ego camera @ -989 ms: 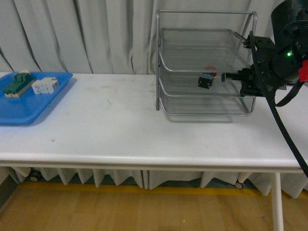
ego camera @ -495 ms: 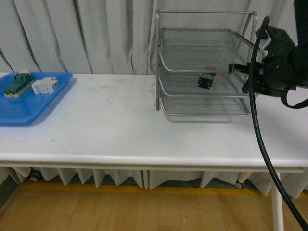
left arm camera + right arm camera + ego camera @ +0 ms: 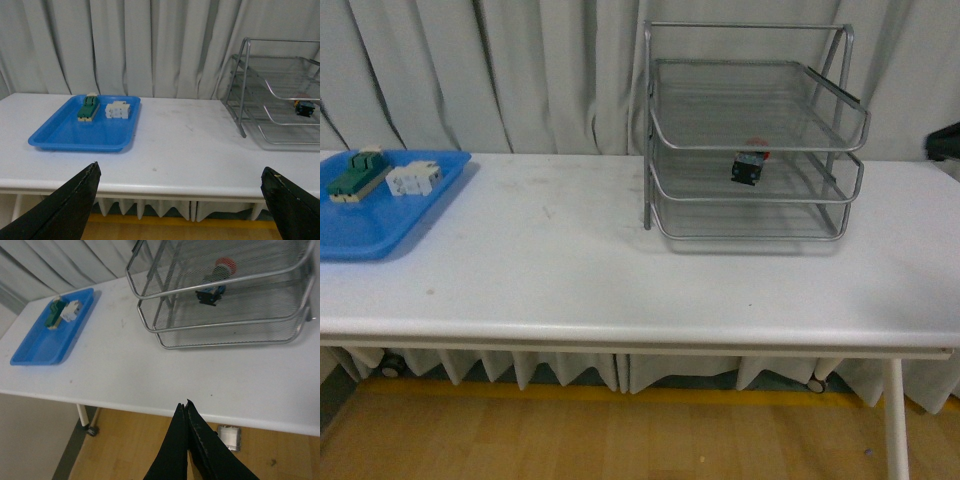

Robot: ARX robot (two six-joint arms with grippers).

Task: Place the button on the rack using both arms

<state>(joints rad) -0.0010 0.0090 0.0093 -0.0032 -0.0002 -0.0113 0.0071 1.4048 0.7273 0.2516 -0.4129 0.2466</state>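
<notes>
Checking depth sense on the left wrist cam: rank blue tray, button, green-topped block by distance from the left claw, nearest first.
From the left wrist view, with the left claw open at the table's near edge:
1. Blue tray, on the table's left part, its near rim closest.
2. Green-topped block, toward the tray's far side.
3. Button, lying in the rack, over at the right end.

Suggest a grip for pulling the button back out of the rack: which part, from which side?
Judging roughly: pinch the button across its dark body, entering through the open front of the rack's middle tier. It lies tipped over, red cap toward the back, and mesh blocks any top approach.
</notes>
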